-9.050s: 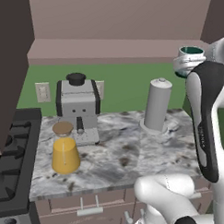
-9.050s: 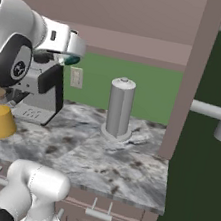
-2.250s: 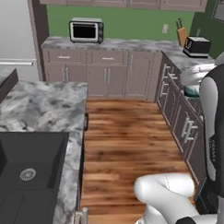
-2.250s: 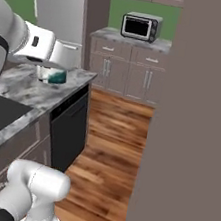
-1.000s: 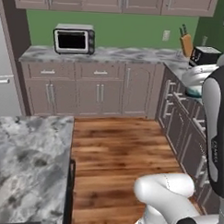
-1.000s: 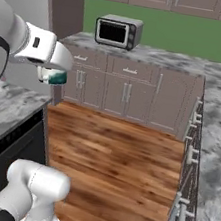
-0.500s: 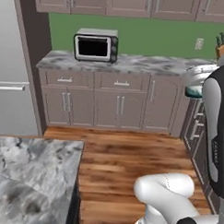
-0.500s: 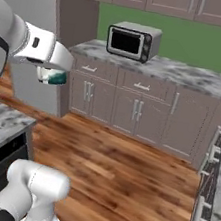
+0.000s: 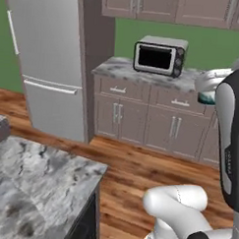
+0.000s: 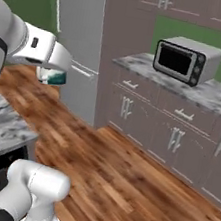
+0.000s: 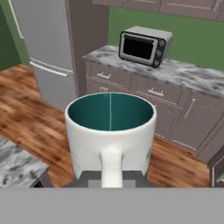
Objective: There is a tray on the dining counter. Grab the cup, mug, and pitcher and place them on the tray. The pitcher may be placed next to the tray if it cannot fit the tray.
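**Mug held aloft above the kitchen floor**

While the arm reaches forward at shoulder height, the gripper is clamped on the mug, which sits upright just in front of the hand camera, its loop handle facing the lens and its dark teal inside in plain sight. In the right base view the mug's teal rim peeks out under the white wrist, above the wooden floor. Beyond it stand a grey fridge and, to its right, a toaster oven on 1 marbled worktop over grey cabinets. A corner of another marbled counter lies at the lower left of the left base view
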